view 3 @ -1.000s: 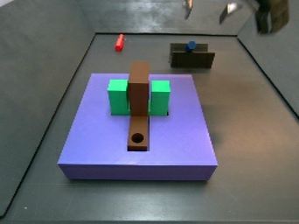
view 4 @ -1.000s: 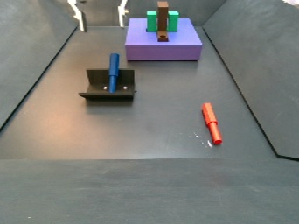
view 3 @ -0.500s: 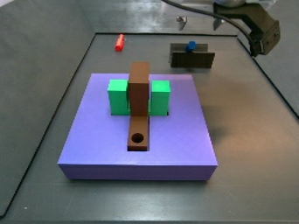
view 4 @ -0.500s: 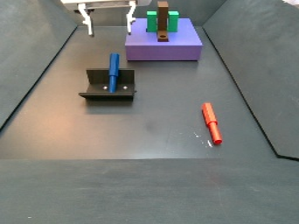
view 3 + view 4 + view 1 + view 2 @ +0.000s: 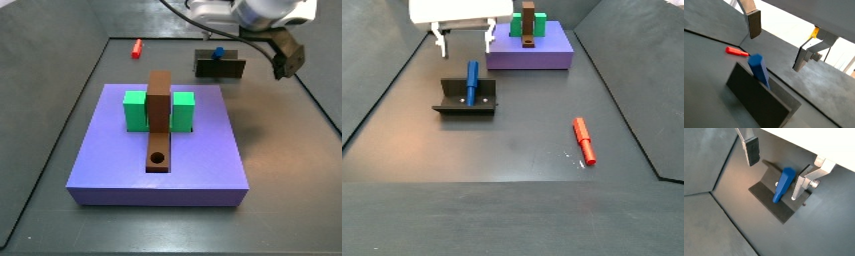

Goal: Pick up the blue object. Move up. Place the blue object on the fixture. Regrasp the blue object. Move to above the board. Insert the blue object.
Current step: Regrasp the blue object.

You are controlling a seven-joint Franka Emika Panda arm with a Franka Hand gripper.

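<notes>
Three of the six steps look finished to us: the blue object (image 5: pixel 472 81) stands leaning in the fixture (image 5: pixel 465 106), so picking, lifting and placing are behind us, while regrasping, travelling to the board and inserting are left. Going near to far in a side view, we first meet the red peg (image 5: pixel 584 141) lying alone on the floor, well apart from everything else. Next comes the fixture with the blue object resting in it, touched by nothing. Just beyond it hangs our gripper (image 5: pixel 462 40), its fingers spread wide and holding nothing; both wrist views show the silver plates standing apart on either side of the blue object (image 5: pixel 783 184), with clear space between pads and peg. Farthest back sits the board (image 5: pixel 549 55), carrying the green block (image 5: pixel 136 111) and the brown bar (image 5: pixel 159 128), whose round hole (image 5: pixel 158 159) is empty. We judge the regrasp to be the step in hand.
</notes>
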